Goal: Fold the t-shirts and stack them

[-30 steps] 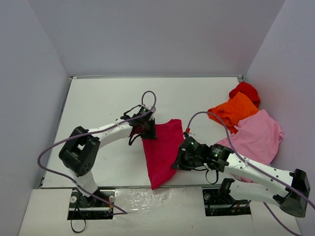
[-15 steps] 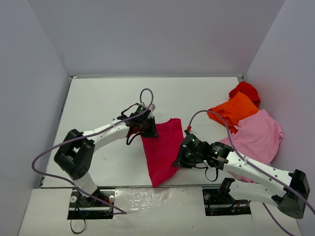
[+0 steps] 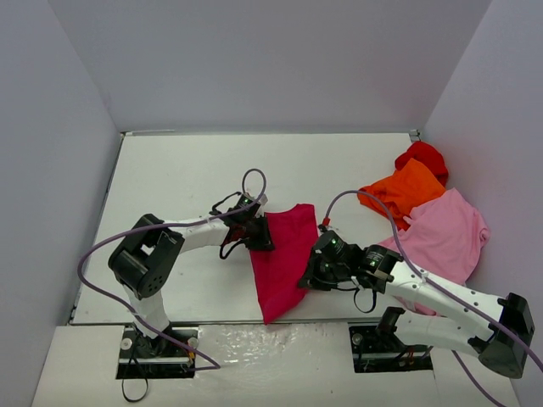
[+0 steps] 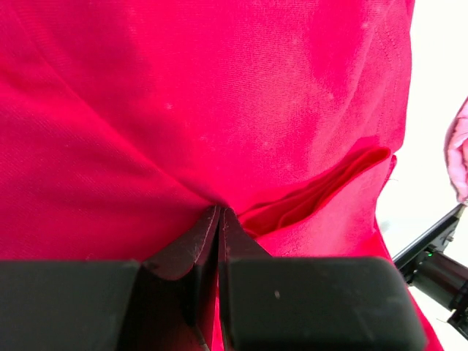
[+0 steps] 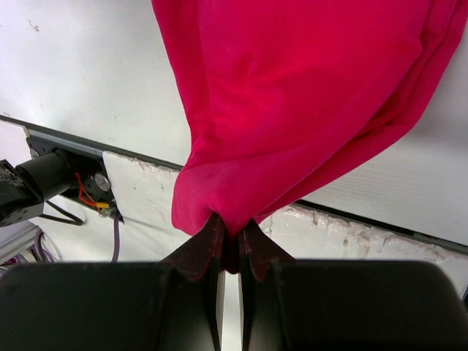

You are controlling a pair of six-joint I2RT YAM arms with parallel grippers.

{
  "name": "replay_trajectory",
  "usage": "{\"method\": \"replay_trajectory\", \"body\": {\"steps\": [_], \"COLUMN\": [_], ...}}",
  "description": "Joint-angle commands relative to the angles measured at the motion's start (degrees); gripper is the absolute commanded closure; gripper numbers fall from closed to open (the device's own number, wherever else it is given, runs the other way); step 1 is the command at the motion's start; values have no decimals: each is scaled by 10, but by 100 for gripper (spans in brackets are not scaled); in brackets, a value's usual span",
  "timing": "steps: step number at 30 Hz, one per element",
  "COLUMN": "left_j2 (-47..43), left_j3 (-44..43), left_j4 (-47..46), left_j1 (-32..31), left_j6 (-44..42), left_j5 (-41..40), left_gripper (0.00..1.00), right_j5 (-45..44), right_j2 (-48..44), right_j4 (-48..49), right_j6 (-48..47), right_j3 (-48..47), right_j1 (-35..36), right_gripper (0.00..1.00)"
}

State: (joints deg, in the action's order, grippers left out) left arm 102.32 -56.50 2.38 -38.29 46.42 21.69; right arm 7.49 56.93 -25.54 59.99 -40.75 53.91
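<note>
The raspberry-red t-shirt (image 3: 282,259) hangs stretched between both grippers over the near middle of the table, its lower tip reaching the front edge. My left gripper (image 3: 259,235) is shut on its left edge; in the left wrist view the cloth (image 4: 219,110) fills the frame and my gripper (image 4: 220,212) pinches a fold. My right gripper (image 3: 310,278) is shut on its right edge; in the right wrist view the shirt (image 5: 307,95) hangs from my gripper (image 5: 231,228). The orange (image 3: 400,192), pale pink (image 3: 441,237) and bright red (image 3: 422,158) t-shirts lie heaped at the right.
The white table (image 3: 187,178) has walls on the left, back and right. Its front edge (image 5: 351,219) and the arm bases lie just below the hanging shirt. A purple cable (image 3: 254,180) loops above the left wrist.
The left gripper has moved a little lower and nearer with the shirt's edge. The right gripper has barely moved. The shirt now hangs narrower between them.
</note>
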Motion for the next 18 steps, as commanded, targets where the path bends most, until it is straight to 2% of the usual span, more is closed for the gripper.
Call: {"method": "replay_trajectory", "body": {"steps": [1,11,18], "left_j2": [-3,-11,-29], "left_j3": [12,33,56], "left_j4": [-47,-47,-48], "left_j1": [1,-4,-5], "left_j6": [13,13,15], "left_j5": [-2,-18,-22], "left_gripper": [100,100,100], "right_j5": [-21,-50,-73], "right_j2": [-1,114,184], "right_j4": [10,9,8], "right_j6": [-3,-131,-235], "right_j3": [-42,-193,-277], "right_j1": [-9,-61,-134], "right_gripper": [100,100,100]}}
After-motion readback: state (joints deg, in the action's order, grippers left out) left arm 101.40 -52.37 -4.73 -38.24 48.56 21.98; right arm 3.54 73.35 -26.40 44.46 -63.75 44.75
